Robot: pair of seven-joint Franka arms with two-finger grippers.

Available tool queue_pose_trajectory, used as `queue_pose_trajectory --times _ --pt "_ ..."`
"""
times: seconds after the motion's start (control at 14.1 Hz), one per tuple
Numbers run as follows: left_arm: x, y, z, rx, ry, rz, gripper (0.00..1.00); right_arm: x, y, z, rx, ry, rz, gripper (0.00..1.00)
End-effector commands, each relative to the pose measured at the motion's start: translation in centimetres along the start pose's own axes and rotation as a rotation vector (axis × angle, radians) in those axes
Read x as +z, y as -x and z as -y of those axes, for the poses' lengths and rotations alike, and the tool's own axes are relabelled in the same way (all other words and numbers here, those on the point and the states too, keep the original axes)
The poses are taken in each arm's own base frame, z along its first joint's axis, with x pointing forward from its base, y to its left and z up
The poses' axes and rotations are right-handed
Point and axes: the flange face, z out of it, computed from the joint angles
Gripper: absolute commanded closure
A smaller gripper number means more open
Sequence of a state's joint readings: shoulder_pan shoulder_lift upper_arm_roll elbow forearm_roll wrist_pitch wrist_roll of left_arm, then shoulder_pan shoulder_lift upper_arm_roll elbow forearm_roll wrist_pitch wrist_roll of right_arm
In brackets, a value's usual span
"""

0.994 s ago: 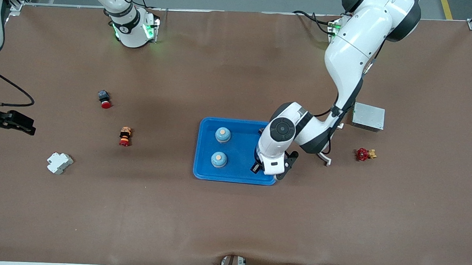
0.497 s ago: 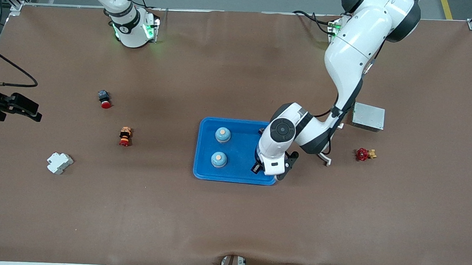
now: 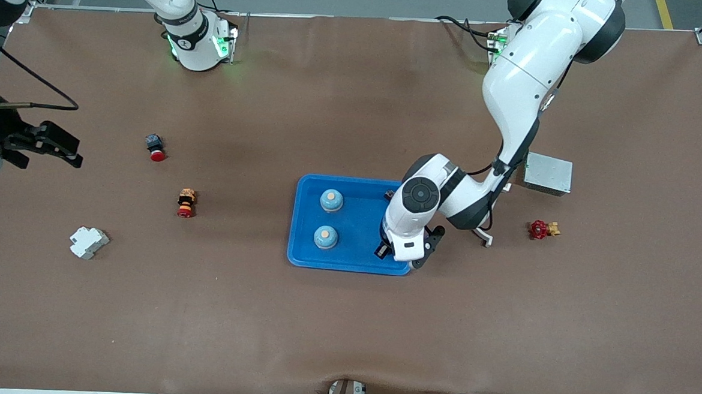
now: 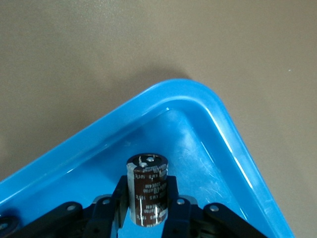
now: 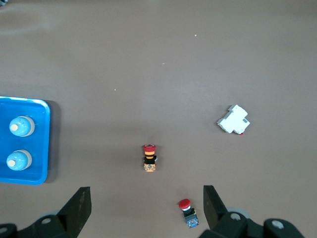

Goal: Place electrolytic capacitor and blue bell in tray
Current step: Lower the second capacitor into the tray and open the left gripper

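Blue tray (image 3: pixel 305 218) holds two bells (image 3: pixel 331 200); left hand (image 4: pixel 147 218) grips one capacitor (image 4: pixel 146 190); right hand (image 5: pixel 146 208) wide.

Two bells (image 3: pixel 331 200) (image 3: pixel 325 237) stand in the tray (image 3: pixel 350 265), one nearer the front camera than the other, both toward the right arm's end of it. The left gripper (image 4: pixel 147 218) holds the capacitor (image 4: pixel 146 190) over the tray's corner at the left arm's end. A metal box (image 3: pixel 547 173) and a valve (image 3: pixel 542 229) lie toward the left arm's end of the table. Two push buttons (image 3: pixel 155 146) (image 3: pixel 186 203) and a breaker (image 3: pixel 88 242) lie toward the right arm's end, below the right gripper (image 5: pixel 146 208).
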State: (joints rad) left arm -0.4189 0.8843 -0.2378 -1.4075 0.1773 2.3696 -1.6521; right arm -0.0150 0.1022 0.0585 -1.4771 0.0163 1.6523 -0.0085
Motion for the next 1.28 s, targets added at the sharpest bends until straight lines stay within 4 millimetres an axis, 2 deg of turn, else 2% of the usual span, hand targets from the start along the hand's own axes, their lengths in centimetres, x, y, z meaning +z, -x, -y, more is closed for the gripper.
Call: queue_pose_trajectory --times 0.0,0.14,0.28,0.35,0.43,0.64,0.78,1.14,1.21 --pt "-0.1 0.2 -0.6 0.013 0.017 -0.02 0.58 -0.4 1.0 -0.3 0.018 0.004 -0.011 0.0" --pt "-0.1 0.1 -0.6 0.012 0.022 -0.02 0.51 -0.5 1.4 -0.8 0.027 0.007 -0.012 0.0" --pt "-0.2 0.0 -0.7 0.012 0.023 -0.021 0.26 -0.3 1.5 -1.1 0.031 0.008 -0.007 0.0" --pt "-0.4 -0.2 -0.7 0.011 0.026 -0.022 0.04 -0.2 1.5 -1.1 0.031 0.008 -0.004 0.0" --pt "-0.6 0.0 -0.8 0.012 0.029 -0.022 0.0 -0.3 1.6 -1.4 0.038 0.008 0.0 0.0" --pt "-1.7 -0.6 -1.2 -0.009 0.046 -0.023 0.0 -0.4 2.5 -3.1 0.07 0.01 0.011 0.0" --pt "-3.1 -0.7 -1.6 -0.01 0.064 -0.025 0.0 -0.4 2.9 -3.3 0.079 0.005 0.021 0.0" --pt "-7.6 -1.1 -1.6 0.002 0.024 -0.055 0.0 0.8 3.4 -4.1 0.111 -0.003 0.053 0.0" --pt "-8.6 -1.8 -1.4 0.004 0.008 -0.071 0.0 0.8 3.6 -4.1 0.114 -0.007 0.051 0.0"
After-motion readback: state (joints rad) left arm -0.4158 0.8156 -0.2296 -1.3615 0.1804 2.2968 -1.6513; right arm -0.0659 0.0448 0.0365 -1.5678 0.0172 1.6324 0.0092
